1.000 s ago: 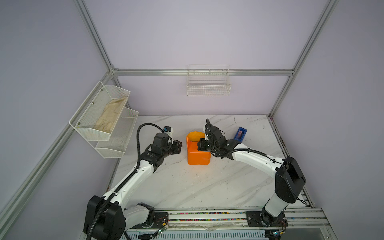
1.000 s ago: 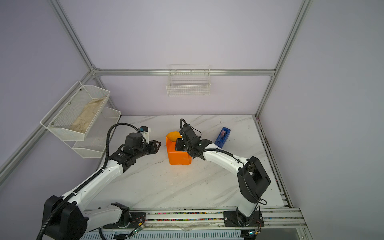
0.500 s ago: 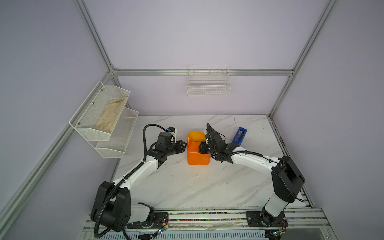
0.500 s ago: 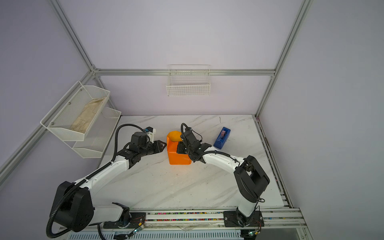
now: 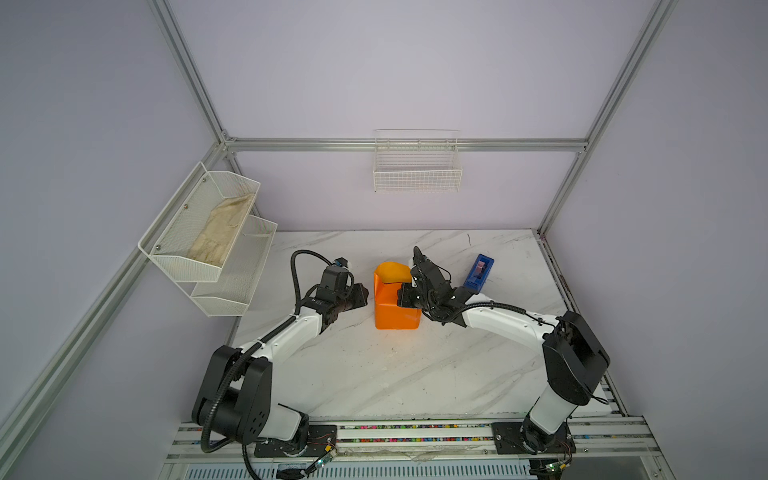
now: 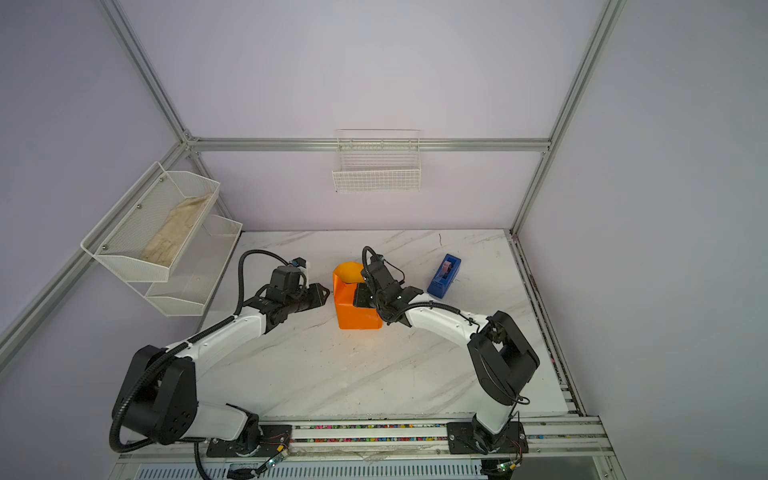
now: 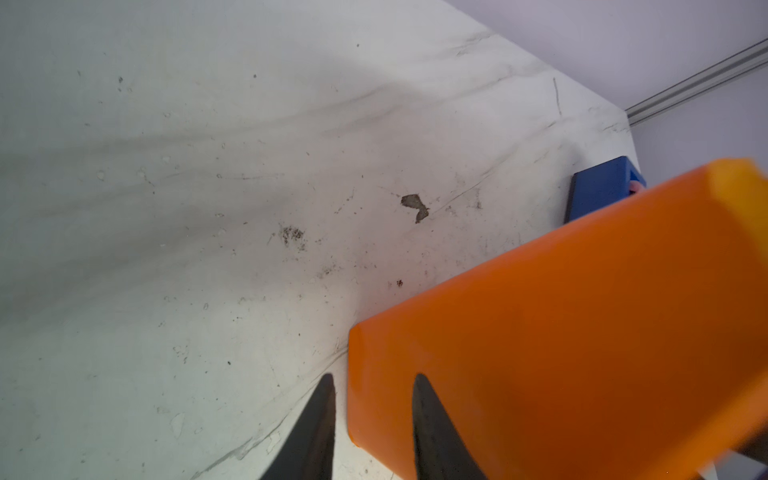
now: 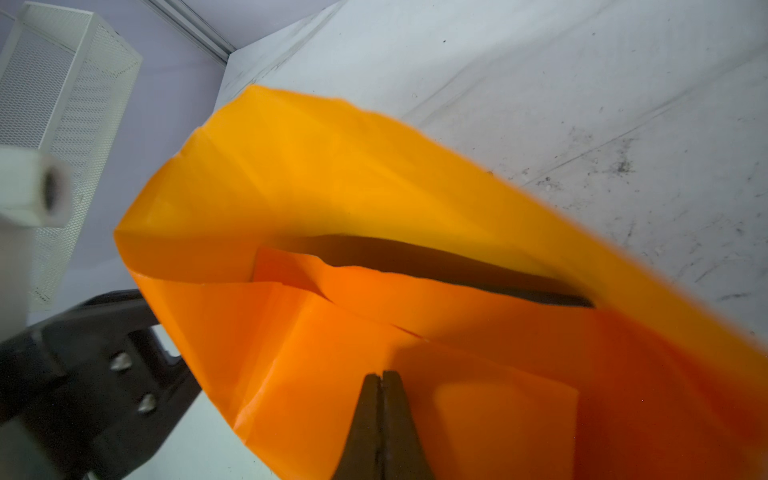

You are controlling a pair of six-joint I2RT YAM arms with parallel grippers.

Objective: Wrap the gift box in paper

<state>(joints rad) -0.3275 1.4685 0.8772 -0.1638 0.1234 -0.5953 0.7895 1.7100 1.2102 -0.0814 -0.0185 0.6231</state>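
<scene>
Both top views: the paper (image 5: pixel 395 307), folded into an orange parcel, stands mid-table (image 5: pixel 374 374) between the left gripper (image 5: pixel 365 294), just beside it, and the right gripper (image 5: pixel 402 293) at its open upper right. A blue tape dispenser (image 5: pixel 478 272) lies near. Left wrist view: jaws spread, tips framing the parcel's edge. Right wrist view: jaws pressed together over a loose fold.

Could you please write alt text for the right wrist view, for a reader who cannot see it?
The shut right gripper points at a folded flap of the orange paper, which curls loosely open around a dark gap. Behind lie the marble table and a white mesh rack.
</scene>
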